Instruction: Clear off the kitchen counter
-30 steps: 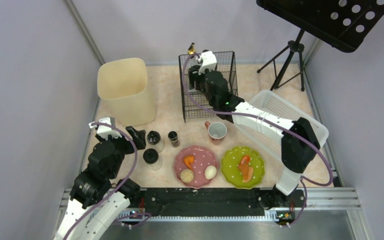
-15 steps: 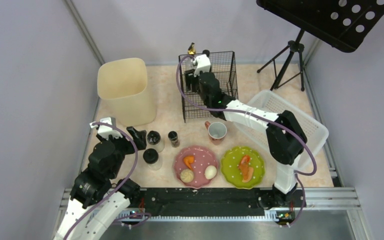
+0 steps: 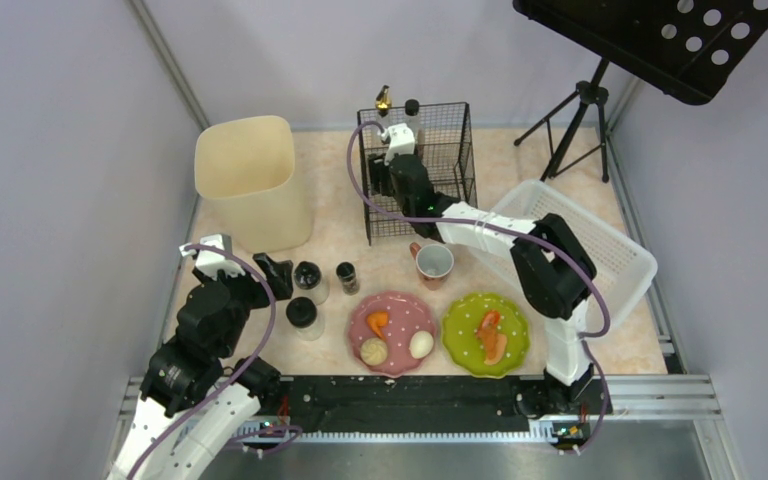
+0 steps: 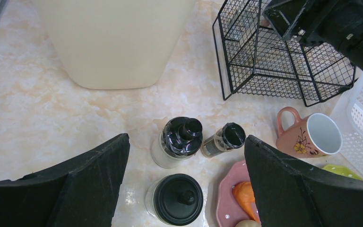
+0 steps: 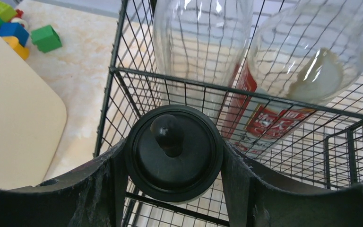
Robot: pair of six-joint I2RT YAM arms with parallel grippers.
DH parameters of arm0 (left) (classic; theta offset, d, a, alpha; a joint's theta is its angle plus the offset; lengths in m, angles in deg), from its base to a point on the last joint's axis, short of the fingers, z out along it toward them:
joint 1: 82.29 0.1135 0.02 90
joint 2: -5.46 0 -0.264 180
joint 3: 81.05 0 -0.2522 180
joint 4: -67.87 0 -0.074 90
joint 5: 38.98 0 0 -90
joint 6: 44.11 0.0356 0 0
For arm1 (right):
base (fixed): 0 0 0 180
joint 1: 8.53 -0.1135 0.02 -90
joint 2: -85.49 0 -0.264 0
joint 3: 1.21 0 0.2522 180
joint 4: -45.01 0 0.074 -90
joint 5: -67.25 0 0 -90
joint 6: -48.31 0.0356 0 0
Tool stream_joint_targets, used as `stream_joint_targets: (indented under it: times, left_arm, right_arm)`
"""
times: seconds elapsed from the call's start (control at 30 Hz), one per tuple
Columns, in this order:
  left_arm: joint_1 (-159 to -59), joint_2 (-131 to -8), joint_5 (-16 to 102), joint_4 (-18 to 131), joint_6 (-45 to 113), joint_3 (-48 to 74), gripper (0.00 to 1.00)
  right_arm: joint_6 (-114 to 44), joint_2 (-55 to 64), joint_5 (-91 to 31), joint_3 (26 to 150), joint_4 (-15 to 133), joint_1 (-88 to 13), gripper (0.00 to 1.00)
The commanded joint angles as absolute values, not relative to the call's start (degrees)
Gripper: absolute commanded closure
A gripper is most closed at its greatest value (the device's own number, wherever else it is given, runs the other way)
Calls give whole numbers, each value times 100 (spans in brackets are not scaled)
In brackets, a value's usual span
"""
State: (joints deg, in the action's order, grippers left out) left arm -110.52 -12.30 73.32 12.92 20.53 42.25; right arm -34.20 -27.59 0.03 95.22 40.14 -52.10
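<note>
Right arm has folded in over the last second, pushing the right claw [image 5: 172,182] further into the wire rack [image 3: 452,150], clamped on a black-lidded jar [image 5: 172,142]. One item nearly stowed. Left claw [image 4: 186,138] gapes wide, empty. The counter [image 3: 345,235], beige-pink marble, lies under everything; mug [image 3: 433,262] and pink plate [image 3: 392,330] pending.

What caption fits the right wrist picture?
Right gripper holds a black-lidded jar at the wire basket near two bottles.

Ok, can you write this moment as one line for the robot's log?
right end effector: shut on black-lidded jar at wire basket | left end effector: open over three jars | kitchen counter: holds mug, two plates
</note>
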Motion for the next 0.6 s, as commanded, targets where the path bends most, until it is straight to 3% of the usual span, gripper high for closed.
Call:
stream_joint_targets:
  times: [0.0, 0.2, 0.4, 0.57]
  left_arm:
    - [-11041, -1237, 7305, 1500, 2111, 4246, 5]
    - [-11040, -1237, 7300, 1500, 2111, 4247, 5]
    - [-11038, -1239, 7310, 1504, 2111, 4247, 5]
    - [-11040, -1246, 7308, 1495, 2111, 4246, 4]
  right_arm:
    - [-3169, -2868, 26, 9848, 3814, -5162, 90]
    - [-3028, -3030, 47, 9979, 4128, -5140, 83]
    - [-2977, -3078, 49, 10058, 4324, -5133, 58]
    - [-2968, -3020, 61, 10105, 4397, -5133, 51]
